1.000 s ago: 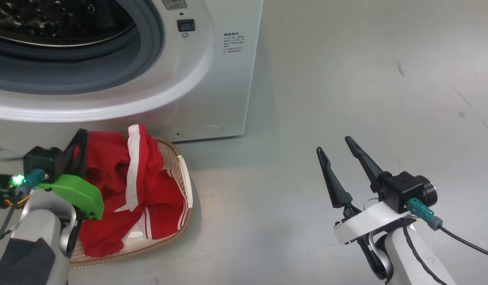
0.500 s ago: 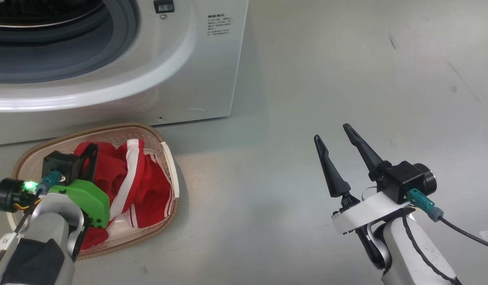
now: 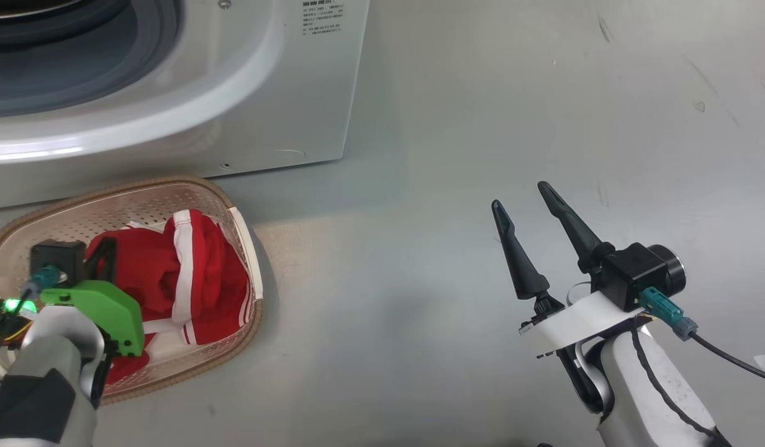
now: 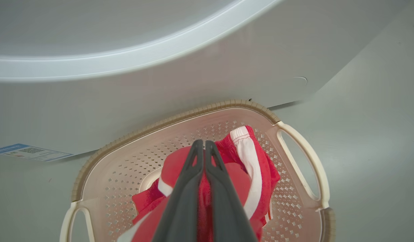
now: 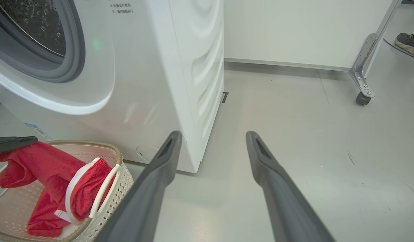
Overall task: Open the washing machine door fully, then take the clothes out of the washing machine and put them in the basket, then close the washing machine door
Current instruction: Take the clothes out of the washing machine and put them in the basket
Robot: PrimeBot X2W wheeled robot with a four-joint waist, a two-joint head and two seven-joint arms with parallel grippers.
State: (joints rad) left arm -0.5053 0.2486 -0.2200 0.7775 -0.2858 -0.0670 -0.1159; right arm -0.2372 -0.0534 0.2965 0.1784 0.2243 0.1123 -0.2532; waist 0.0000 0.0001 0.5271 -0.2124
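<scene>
L fingers (image 4: pixel 188 188) pinched on clothes (image 3: pixel 202 279) over basket (image 3: pixel 122 211), lower left; R fingers (image 3: pixel 519 261) wide, empty. Looks like drop-off step; nxt: let go, then door.

My two arms, from forearm to fingertip

My left gripper (image 4: pixel 203 143) and right gripper (image 3: pixel 519 194) each have two long, tapering dark grey fingers, hollowed near the tips. On my left wrist sits a bright green cover (image 3: pixel 103 307), with a small black camera block (image 3: pixel 56 254) above it, a teal plug (image 3: pixel 44 277) and a glowing green light (image 3: pixel 11 304). On my right wrist a white bracket (image 3: pixel 581 323) carries a black camera box (image 3: pixel 637 276) with a round lens. From it a teal connector (image 3: pixel 659 304) feeds a black cable (image 3: pixel 724 360). Both forearms are pale grey. The right forearm (image 3: pixel 643 385) has a thin black wire along it, and the left has a dark patch (image 3: pixel 38 403).
</scene>
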